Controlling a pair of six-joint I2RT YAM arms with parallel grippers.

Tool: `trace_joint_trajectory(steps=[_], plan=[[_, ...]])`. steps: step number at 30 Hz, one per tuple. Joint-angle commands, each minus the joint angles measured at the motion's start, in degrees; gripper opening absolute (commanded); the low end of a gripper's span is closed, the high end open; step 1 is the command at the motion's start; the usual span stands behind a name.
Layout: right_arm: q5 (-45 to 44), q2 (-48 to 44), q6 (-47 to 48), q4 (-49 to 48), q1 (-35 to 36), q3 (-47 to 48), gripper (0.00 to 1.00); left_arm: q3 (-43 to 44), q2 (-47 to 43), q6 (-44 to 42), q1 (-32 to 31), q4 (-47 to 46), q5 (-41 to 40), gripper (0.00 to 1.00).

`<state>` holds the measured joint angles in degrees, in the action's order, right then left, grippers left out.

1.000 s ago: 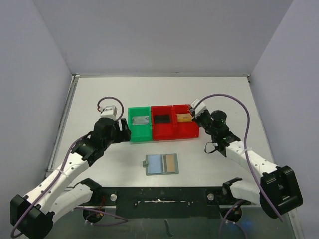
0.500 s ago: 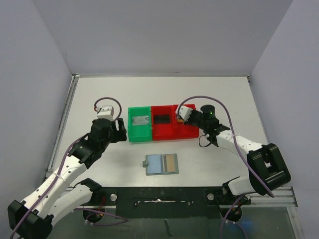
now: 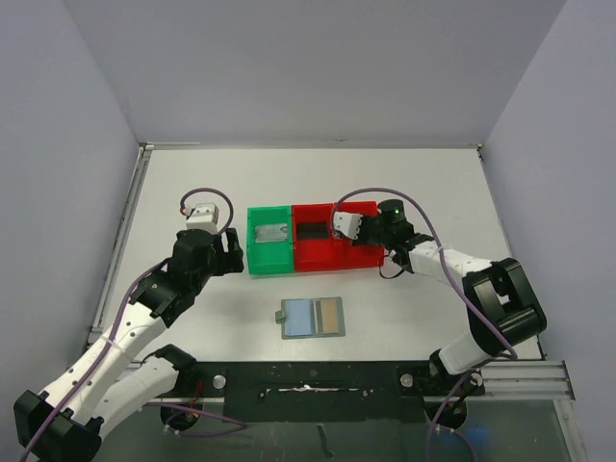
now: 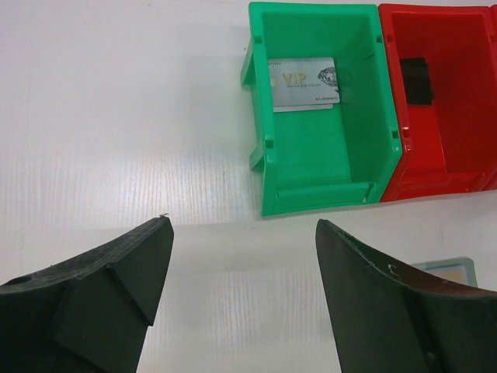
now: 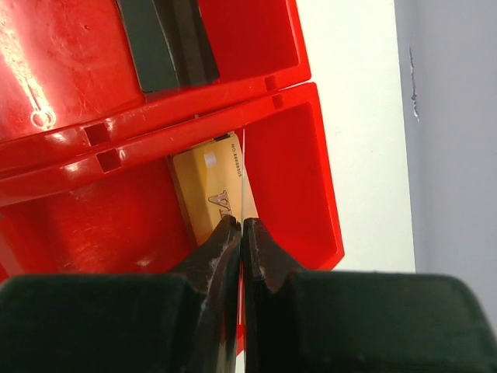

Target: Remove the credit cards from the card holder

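**A:** How far along, starting at the left?

**B:** The left gripper [image 4: 244,225] hangs over the matte white table [image 4: 116,116], jaws wide apart, holding nothing. Just right of it, the glossy green bin [image 4: 262,116] has a silver-grey card [image 4: 304,82] flat on its floor.

**A:** And the card holder [image 3: 298,318]?

**B:** It lies flat on the table near the arms, a thin grey-blue sleeve. A tan card face shows in it, so I judge it not emptied.

**A:** Further right?

**B:** A black card [image 4: 418,80] lies in the middle red bin [image 4: 466,163]. The right gripper [image 5: 242,225] is pinched closed on a thin gold card [image 5: 206,179], seen almost edge-on over the rightmost red bin [image 5: 295,179].
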<state>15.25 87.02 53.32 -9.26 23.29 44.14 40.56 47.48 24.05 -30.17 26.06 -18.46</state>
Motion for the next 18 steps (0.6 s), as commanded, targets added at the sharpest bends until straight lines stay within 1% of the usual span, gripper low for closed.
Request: trace_joint_trajectory(steps=[1, 4, 7, 14, 16, 18], plan=[[-0.8, 1.8, 4.7, 0.7, -0.4, 4.4, 0.00, 1.2, -1.0, -1.3, 0.5, -2.2, -0.1, 0.74], [-1.6, 3.8, 6.5, 2.5, -0.6, 6.4, 0.00, 1.1, -0.9, -1.5, 0.5, -2.2, 0.4, 0.74], [-2.3, 5.8, 8.8, 3.3, -0.7, 7.8, 0.03, 1.3, -1.1, -1.5, 0.5, -1.8, 0.1, 0.74], [-3.9, 11.5, 13.1, 5.0, -0.7, 12.0, 0.03, 0.9, -1.8, -1.5, 0.6, -1.9, -0.1, 0.74], [-5.1, 12.1, 13.7, 4.0, -0.6, 12.0, 0.12, 1.0, -1.6, -1.6, 0.6, -1.9, 0.6, 0.74], [-5.1, 12.0, 13.5, 3.6, -0.4, 12.0, 0.14, 1.1, -1.2, -1.8, 0.6, -1.9, 1.0, 0.74]])
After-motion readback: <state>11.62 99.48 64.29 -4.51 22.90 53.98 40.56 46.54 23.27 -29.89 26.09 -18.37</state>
